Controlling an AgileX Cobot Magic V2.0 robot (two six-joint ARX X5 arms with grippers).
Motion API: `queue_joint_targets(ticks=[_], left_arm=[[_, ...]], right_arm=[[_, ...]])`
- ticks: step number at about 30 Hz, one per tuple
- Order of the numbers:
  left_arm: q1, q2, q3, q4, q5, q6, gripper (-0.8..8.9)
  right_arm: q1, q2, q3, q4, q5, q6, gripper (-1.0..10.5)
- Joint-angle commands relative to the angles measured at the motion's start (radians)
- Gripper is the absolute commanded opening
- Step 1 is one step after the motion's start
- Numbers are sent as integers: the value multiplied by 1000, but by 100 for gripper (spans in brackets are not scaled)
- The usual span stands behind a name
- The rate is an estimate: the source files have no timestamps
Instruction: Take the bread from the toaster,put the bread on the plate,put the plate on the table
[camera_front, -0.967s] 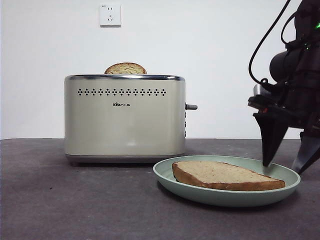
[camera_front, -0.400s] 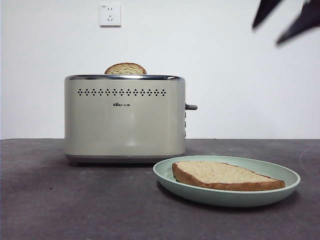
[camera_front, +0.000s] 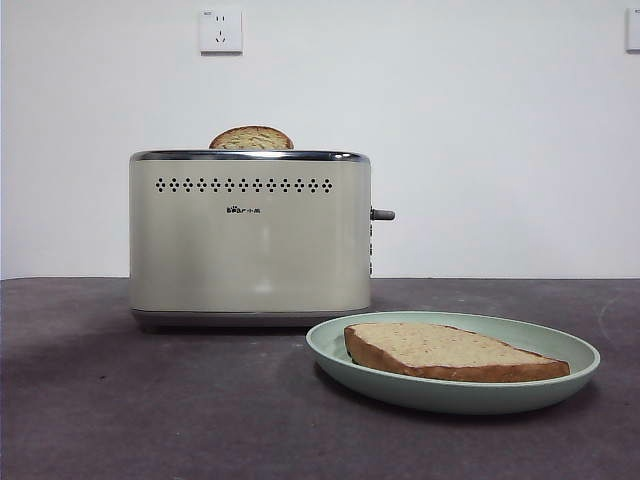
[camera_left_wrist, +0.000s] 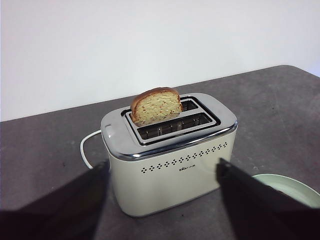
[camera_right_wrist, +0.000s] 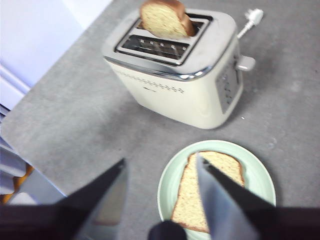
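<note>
Bread (camera_front: 450, 350) lies flat on plate (camera_front: 560, 385), rounded end toward toaster (camera_front: 250, 240). Plate sits on bench (camera_front: 120, 400), near and right of toaster, not touching it. Second slice (camera_front: 251, 138) stands upright in far slot of toaster. Grey lever (camera_front: 382, 214) on right side of toaster. Right pincer (camera_right_wrist: 160, 200) released, jaws spread, nothing between them, high above plate. Left pincer (camera_left_wrist: 162, 192) also released, jaws apart, empty, hanging on near side of toaster. White cord (camera_left_wrist: 86, 147) lies on bench behind toaster.
</note>
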Motion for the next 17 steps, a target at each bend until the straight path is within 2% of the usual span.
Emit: queue_joint_targets(ticks=[1,5,9,17], left_arm=[[-1,2,-7,11,5,-18,-4],[-2,2,-7,16,29,-19,-9],[-2,2,-7,10,25,-20,-8],[-2,4,-7,-71,24,-19,-4]], right_arm=[[12,-10,0,3,1,-3,-16],[17,-13,0,3,5,-14,-12],[17,-13,0,3,6,6,-12],[16,-13,0,4,6,21,2]])
